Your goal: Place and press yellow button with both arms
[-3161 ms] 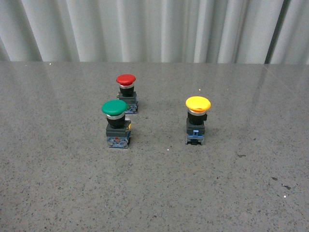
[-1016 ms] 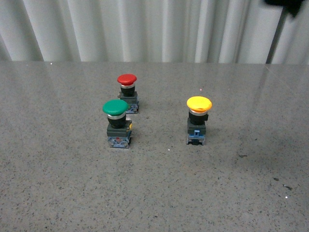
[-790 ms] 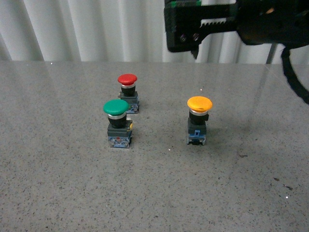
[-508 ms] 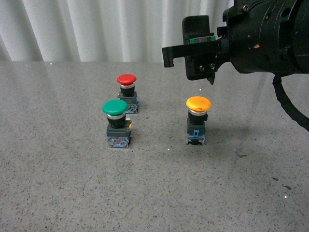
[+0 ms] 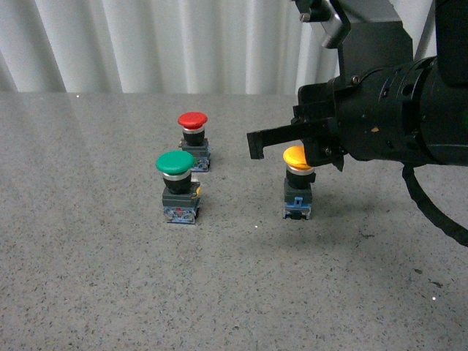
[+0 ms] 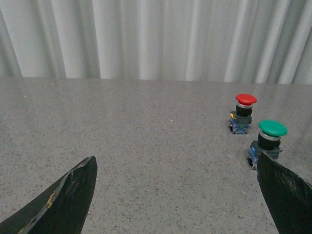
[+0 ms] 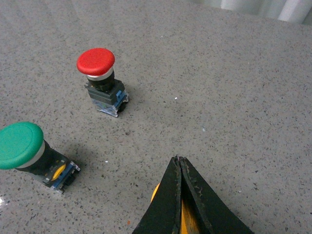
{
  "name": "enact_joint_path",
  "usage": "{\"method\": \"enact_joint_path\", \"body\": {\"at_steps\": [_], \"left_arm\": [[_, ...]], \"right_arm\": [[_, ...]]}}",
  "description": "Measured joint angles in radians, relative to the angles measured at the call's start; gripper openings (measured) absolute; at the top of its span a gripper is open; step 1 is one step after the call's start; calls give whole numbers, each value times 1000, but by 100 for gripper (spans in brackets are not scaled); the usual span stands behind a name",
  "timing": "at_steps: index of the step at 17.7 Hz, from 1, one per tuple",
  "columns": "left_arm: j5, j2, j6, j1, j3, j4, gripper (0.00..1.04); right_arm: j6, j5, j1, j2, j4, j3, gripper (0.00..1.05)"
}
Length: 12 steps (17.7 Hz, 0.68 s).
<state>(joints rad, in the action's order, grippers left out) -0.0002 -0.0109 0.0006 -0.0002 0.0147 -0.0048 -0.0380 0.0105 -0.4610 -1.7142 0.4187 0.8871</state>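
The yellow button (image 5: 295,158) stands upright on the grey table, right of centre. My right arm (image 5: 395,124) reaches in from the right, and my right gripper (image 5: 255,144) is shut, its flat fingers lying level just over the yellow cap and pointing left past it. In the right wrist view the closed fingertips (image 7: 179,159) meet in a point, and the yellow cap (image 7: 155,194) shows under them. My left gripper (image 6: 178,195) is open and empty, low over bare table; it is out of the front view. The yellow button is hidden from the left wrist view.
A green-capped button (image 5: 175,162) and a red-capped button (image 5: 192,120) stand left of the yellow one. Both also show in the left wrist view (image 6: 272,128) (image 6: 245,99) and the right wrist view (image 7: 19,145) (image 7: 96,62). A pale curtain (image 5: 146,44) hangs behind the table.
My right arm has come in from the upper right and dropped until its shut fingers lie over the yellow cap. The three buttons have not moved.
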Motion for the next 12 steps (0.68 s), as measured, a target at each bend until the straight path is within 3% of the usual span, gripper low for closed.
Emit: {"method": "enact_joint_path", "body": {"at_steps": [12], "left_arm": [[0, 0, 0, 0, 0, 0, 98]], "right_arm": [[-10, -8, 30, -35, 24, -17, 2]]}}
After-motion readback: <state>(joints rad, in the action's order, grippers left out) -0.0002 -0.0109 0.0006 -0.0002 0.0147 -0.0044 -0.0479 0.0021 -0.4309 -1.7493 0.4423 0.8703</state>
